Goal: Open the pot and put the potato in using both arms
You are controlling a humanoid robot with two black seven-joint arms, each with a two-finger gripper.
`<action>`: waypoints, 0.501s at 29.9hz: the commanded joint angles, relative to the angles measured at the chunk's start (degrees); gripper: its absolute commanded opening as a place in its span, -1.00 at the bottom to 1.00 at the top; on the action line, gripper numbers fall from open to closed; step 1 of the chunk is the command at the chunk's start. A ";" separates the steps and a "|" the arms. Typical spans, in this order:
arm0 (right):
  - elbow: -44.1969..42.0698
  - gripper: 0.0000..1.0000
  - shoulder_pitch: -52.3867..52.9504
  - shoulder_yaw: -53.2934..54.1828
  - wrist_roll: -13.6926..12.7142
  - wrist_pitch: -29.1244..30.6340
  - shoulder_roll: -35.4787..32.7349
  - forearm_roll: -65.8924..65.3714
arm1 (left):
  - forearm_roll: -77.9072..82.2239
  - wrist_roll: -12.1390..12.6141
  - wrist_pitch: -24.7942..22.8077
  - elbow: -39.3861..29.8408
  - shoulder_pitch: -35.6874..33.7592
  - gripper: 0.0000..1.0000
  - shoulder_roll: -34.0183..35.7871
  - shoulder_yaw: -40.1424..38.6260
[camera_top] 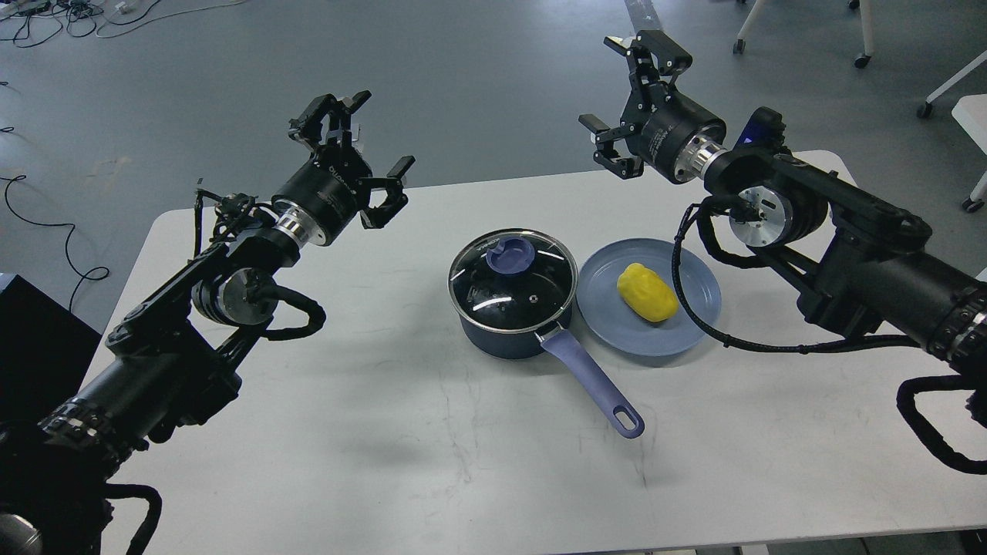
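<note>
A dark blue pot (501, 339) stands at the table's middle with its glass lid (532, 297) on, purple knob (509, 254) on top, and a purple handle (592, 381) pointing to the front right. A yellow potato (646, 293) lies on a blue plate (690, 312) just right of the pot. My left gripper (361, 146) is open and empty, raised well left of and behind the pot. My right gripper (626, 96) is open and empty, raised behind the plate, over the table's far edge.
The white table (385, 432) has bare surface in front and to the left. Beyond its far edge is grey floor with cables (46, 216) at the left and chair legs (864, 46) at the upper right.
</note>
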 commanded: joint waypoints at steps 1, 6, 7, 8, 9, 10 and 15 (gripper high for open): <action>0.00 1.00 0.06 -0.09 -0.01 -0.08 0.00 -0.09 | 0.00 0.49 0.02 0.00 -0.09 0.97 -0.12 0.00; 0.00 1.00 -0.03 -0.17 -0.01 -0.08 0.09 -0.09 | 0.08 0.67 0.11 0.00 -0.18 0.97 -0.12 0.09; 0.08 1.00 -0.03 -0.17 -0.01 -0.16 0.09 -0.09 | 0.08 0.67 0.11 0.00 -0.18 0.97 -0.21 0.17; 0.08 1.00 -0.03 -0.17 -0.01 -0.16 0.09 -0.09 | 0.08 0.67 0.11 0.00 -0.18 0.97 -0.21 0.17; 0.08 1.00 -0.03 -0.17 -0.01 -0.16 0.09 -0.09 | 0.08 0.67 0.11 0.00 -0.18 0.97 -0.21 0.17; 0.08 1.00 -0.03 -0.17 -0.01 -0.16 0.00 -0.09 | 0.08 0.67 0.11 0.00 -0.18 0.97 -0.12 0.17; 0.17 1.00 0.24 -0.17 -0.01 -0.08 0.09 -0.09 | 0.17 0.76 -0.15 0.00 -0.35 0.97 -0.12 0.26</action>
